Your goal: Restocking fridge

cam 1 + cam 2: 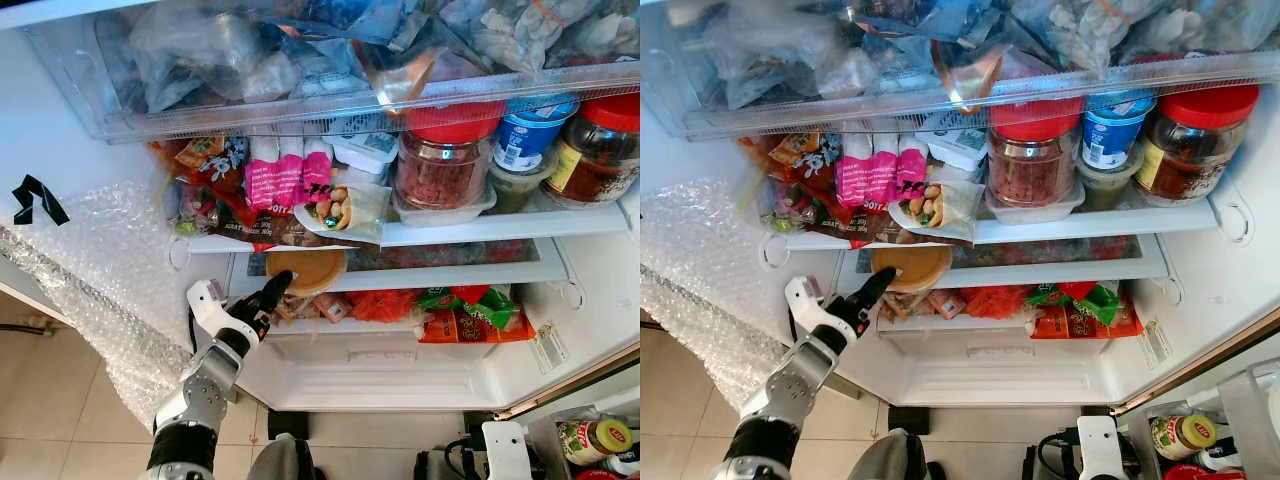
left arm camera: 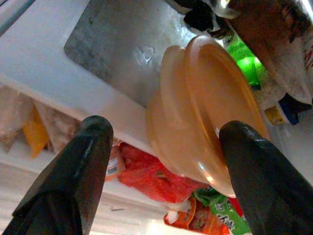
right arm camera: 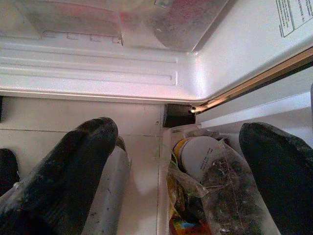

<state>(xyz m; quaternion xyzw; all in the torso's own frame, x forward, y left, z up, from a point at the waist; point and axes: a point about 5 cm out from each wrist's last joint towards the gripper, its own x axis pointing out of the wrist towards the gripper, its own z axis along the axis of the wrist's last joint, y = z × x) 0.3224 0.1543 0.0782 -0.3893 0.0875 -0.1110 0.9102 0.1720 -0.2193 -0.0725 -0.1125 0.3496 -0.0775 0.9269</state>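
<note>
A tan lidded tub [image 1: 312,268] lies on the fridge's middle glass shelf [image 1: 450,258], at its left end, poking past the front edge. My left gripper [image 1: 276,288] reaches up to it from below left. In the left wrist view the fingers [image 2: 73,171] stand wide apart and open, with the tub [image 2: 210,107] just ahead and close to one finger. My right gripper [image 3: 188,142] hangs low and open over a bagged white-lidded jar [image 3: 198,156] in a bin by the fridge's lower corner.
Red-lidded jars [image 1: 445,160], a blue tub [image 1: 530,135] and pink packets [image 1: 285,175] crowd the shelf above. Red and green packets [image 1: 460,310] lie below. A clear drawer [image 1: 350,60] of bags overhangs. Bubble wrap [image 1: 100,280] hangs at left. A bin with a jar [image 1: 595,437] stands bottom right.
</note>
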